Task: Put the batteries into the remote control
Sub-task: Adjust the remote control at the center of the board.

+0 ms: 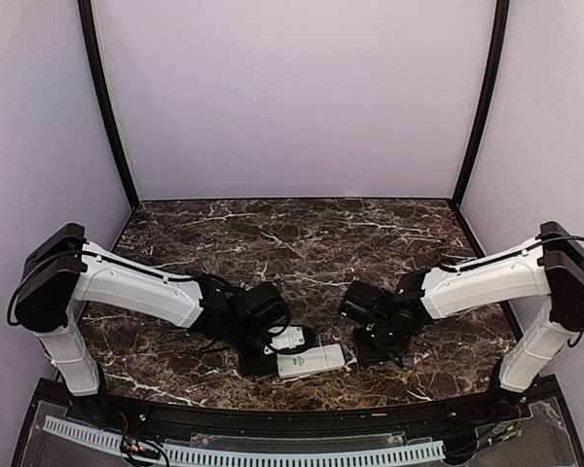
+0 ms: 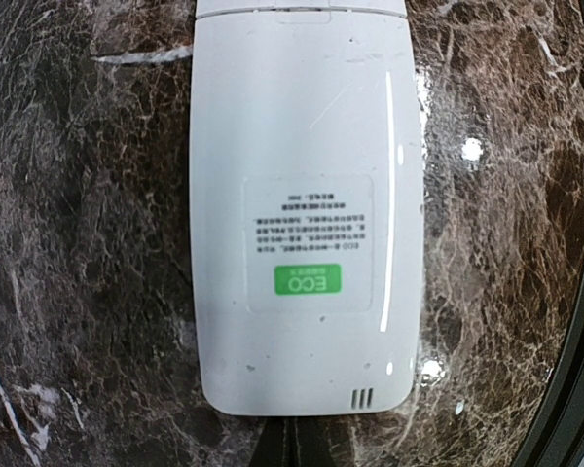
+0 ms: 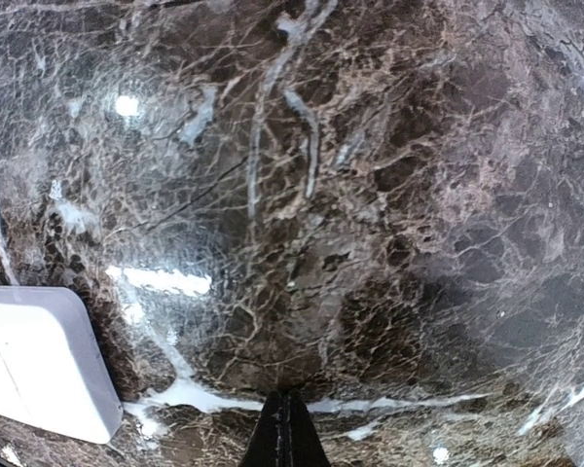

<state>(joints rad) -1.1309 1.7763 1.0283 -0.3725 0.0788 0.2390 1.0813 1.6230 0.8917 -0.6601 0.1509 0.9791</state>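
The remote control (image 2: 307, 214) lies back up on the marble, a green ECO sticker on its white shell. In the top view it shows as a white piece with a green mark (image 1: 292, 339), beside a smaller white piece (image 1: 311, 361). My left gripper (image 2: 297, 443) is shut and empty, its tips right at the remote's near end; in the top view the left gripper (image 1: 261, 360) sits just left of both pieces. My right gripper (image 3: 287, 433) is shut over bare marble, to the right of the pieces (image 1: 372, 348). No batteries are in view.
A corner of the white piece (image 3: 39, 360) shows at the lower left of the right wrist view. The marble tabletop (image 1: 302, 243) is walled by pale panels on three sides. A black rail (image 1: 292, 418) runs along the near edge.
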